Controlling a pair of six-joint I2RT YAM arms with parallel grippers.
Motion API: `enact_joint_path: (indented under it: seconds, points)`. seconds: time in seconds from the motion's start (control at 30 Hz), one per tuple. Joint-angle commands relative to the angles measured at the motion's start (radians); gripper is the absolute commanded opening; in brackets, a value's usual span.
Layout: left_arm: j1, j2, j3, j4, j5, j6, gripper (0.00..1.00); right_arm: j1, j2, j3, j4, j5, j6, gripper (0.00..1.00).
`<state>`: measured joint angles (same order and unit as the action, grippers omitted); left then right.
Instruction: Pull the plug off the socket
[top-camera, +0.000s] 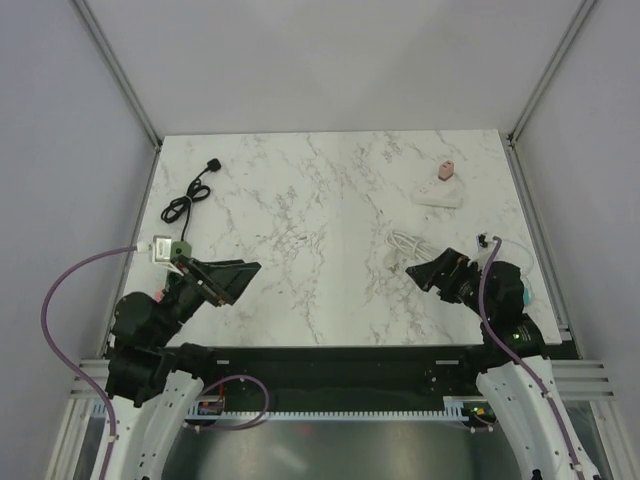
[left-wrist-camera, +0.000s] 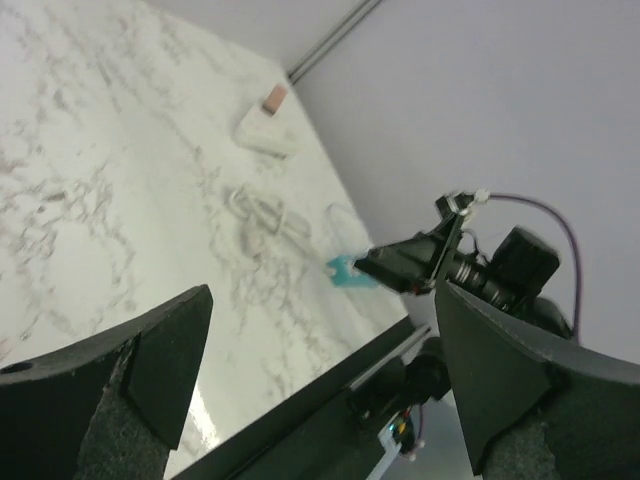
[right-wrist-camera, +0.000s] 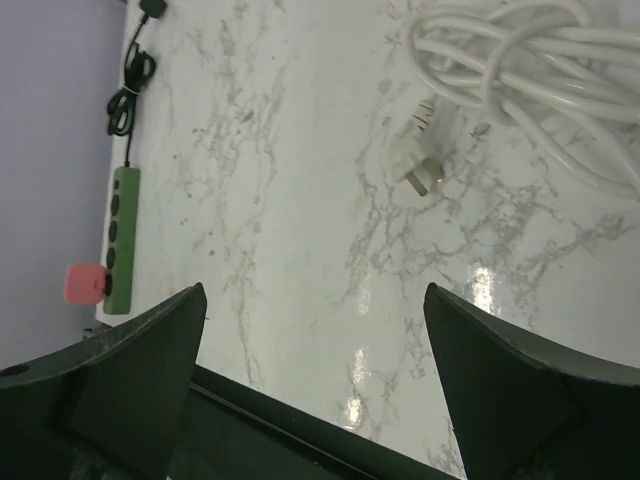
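A white socket block (top-camera: 437, 192) lies at the back right with a pink plug (top-camera: 445, 169) standing in it; both show in the left wrist view, block (left-wrist-camera: 262, 130) and plug (left-wrist-camera: 274, 97). A green power strip (right-wrist-camera: 120, 240) lies at the left edge with a second pink plug (right-wrist-camera: 85, 284) at its near end; in the top view only its far end (top-camera: 178, 247) shows beyond my left arm. My left gripper (top-camera: 225, 278) (left-wrist-camera: 320, 390) is open and empty beside the strip. My right gripper (top-camera: 432, 272) (right-wrist-camera: 315, 390) is open and empty, well short of the white block.
A coiled white cable (top-camera: 405, 245) (right-wrist-camera: 510, 60) with a loose white plug (right-wrist-camera: 420, 165) lies just ahead of my right gripper. A black cable (top-camera: 185, 200) with a black plug (top-camera: 210, 167) runs from the green strip. A small white box (top-camera: 158, 247) sits on my left arm.
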<state>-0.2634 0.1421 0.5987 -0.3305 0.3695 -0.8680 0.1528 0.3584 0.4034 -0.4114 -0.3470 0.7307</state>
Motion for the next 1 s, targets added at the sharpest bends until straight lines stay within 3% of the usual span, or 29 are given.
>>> enact_joint_path:
  seconds: [0.0, 0.07, 0.1, 0.2, 0.33, 0.47, 0.57, 0.67, 0.73, 0.87, 0.93, 0.97]
  points:
    - [0.003, 0.117, 0.111, -0.226, 0.083, 0.260, 1.00, -0.002, 0.100, 0.064, -0.075, 0.074, -0.103, 0.98]
    - [0.003, 0.154, 0.137, -0.277, 0.025, 0.250, 1.00, -0.002, 0.171, 0.058, 0.015, -0.007, -0.125, 0.98]
    - [0.003, 0.159, 0.147, -0.303, -0.048, 0.213, 1.00, -0.002, 0.194, 0.049, 0.066, -0.126, -0.122, 0.98]
    - [0.003, 0.169, 0.153, -0.363, -0.130, 0.184, 1.00, 0.002, 0.269, 0.012, 0.261, -0.208, -0.041, 0.98]
    - [0.003, 0.293, 0.228, -0.560, -0.299, 0.168, 1.00, 0.071, 0.376, 0.018, 0.405, -0.184, 0.021, 0.98]
    - [0.006, 0.516, 0.312, -0.666, -0.412, 0.234, 1.00, 0.212, 0.470, 0.057, 0.514, -0.103, 0.029, 0.98]
    - [0.022, 0.663, 0.372, -0.718, -0.565, 0.190, 1.00, 0.297, 0.533, 0.049, 0.589, -0.076, 0.064, 0.98]
    - [0.061, 0.738, 0.395, -0.687, -0.690, 0.132, 1.00, 0.350, 0.571, 0.022, 0.667, -0.058, 0.101, 0.98]
    - [0.098, 0.819, 0.429, -0.667, -0.681, 0.147, 1.00, 0.382, 0.588, 0.014, 0.683, -0.044, 0.102, 0.98]
    - [0.199, 0.979, 0.575, -0.615, -0.713, 0.251, 1.00, 0.418, 0.567, -0.011, 0.671, -0.038, 0.096, 0.98]
    - [0.233, 1.031, 0.595, -0.504, -0.653, 0.354, 1.00, 0.419, 0.525, -0.026, 0.654, -0.038, 0.093, 0.98]
    - [0.233, 1.101, 0.622, -0.499, -0.708, 0.383, 1.00, 0.418, 0.507, -0.038, 0.646, -0.038, 0.090, 0.98]
